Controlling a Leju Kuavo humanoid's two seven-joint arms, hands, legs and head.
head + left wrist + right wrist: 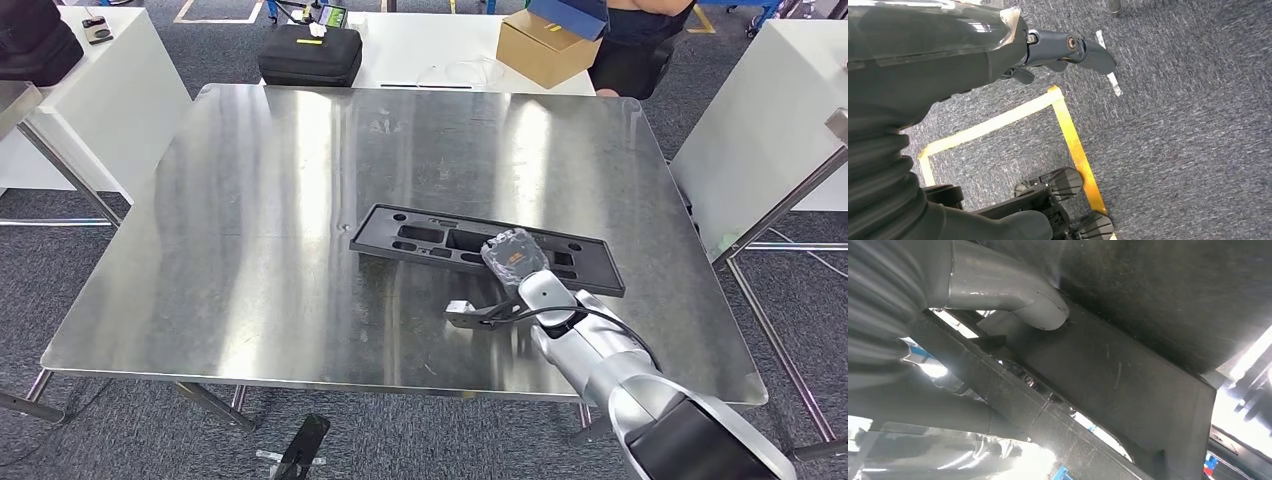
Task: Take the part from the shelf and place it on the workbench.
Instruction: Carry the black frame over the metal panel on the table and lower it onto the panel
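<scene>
black plastic part [430,240], long and slotted. was held up off the bare steel workbench [250,250], toward the near right side, well inside every edge. was covered just right of its middle by the right hand [515,258], reaching in from the near corner on its silver arm. from the right wrist view, looked gripped rather than merely touched: thick grey thumb [1013,297] pressed hard against the dark textured face of the part, with the edge of the part running through the hand; could not make out the fingers on the other face.

left hand [1063,47] hung low over grey carpet and a yellow floor marking [1073,140]. held nothing, with the dark fingers loosely stretched out and apart.

judged the step as still carrying: held and moving, not yet set down. judged the task nearly complete.

next move would call for setting the part down, then easing the thumb off and spreading the fingers without dragging the part across the slick metal, then lifting the hand straight up and back toward the near edge. would need care that no finger caught in one of the slots and tipped or slid the part on the way out.

beyond the workbench: a black case [310,55] and a cardboard box [545,45] on a white table, a person [640,30] just behind the box.
</scene>
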